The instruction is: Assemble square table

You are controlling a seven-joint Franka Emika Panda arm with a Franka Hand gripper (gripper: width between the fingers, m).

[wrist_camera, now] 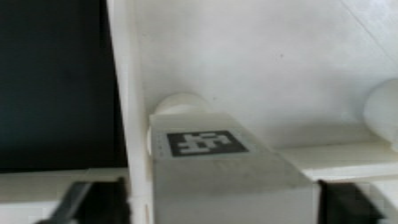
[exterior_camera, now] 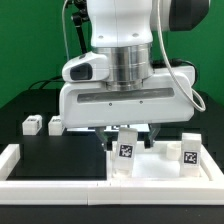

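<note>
Wrist view, tagged leg inside the claw (contact unclear)

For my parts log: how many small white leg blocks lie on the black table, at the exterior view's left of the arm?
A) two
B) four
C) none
A: the outer leg and the inner leg lie side by side on the black table.

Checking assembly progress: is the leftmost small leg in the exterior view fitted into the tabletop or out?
Out: the leg lies on the dark table, apart from the tabletop.
</note>
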